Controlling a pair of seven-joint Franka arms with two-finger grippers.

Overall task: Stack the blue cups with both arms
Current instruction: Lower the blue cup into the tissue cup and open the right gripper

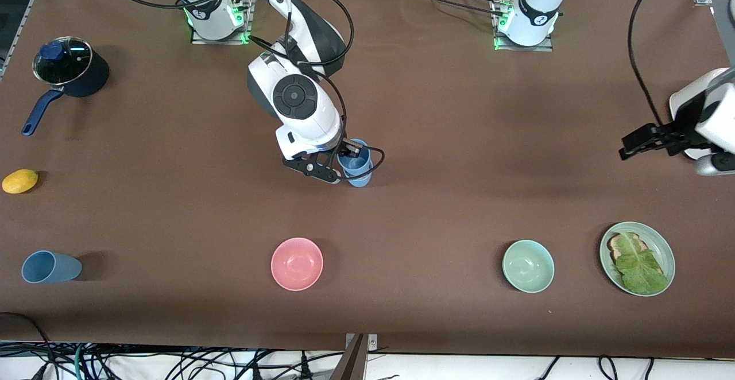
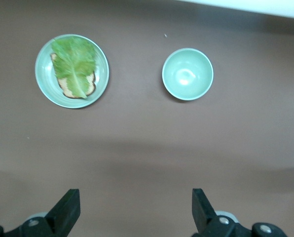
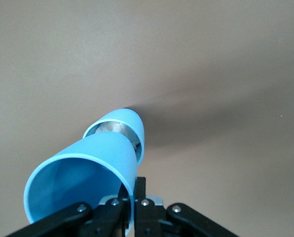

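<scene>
My right gripper [image 1: 346, 161] [image 3: 135, 185] is shut on the rim of a light-blue cup [image 1: 354, 161] [image 3: 83, 173], one finger inside and one outside. It holds this cup tilted over the middle of the table. The cup's base meets the mouth of a second blue cup [image 1: 362, 181] [image 3: 123, 123] standing on the table; I cannot tell how far it is in. A third blue cup [image 1: 50, 267] stands upright toward the right arm's end, near the front edge. My left gripper [image 1: 629, 149] [image 2: 135, 197] hangs open and empty over the left arm's end of the table.
A pink bowl [image 1: 297, 263], a green bowl [image 1: 528, 266] [image 2: 187, 74] and a green plate [image 1: 666, 248] [image 2: 41, 74] with toast and lettuce lie along the front. A lidded blue pot [image 1: 69, 67] and a lemon [image 1: 20, 181] sit at the right arm's end.
</scene>
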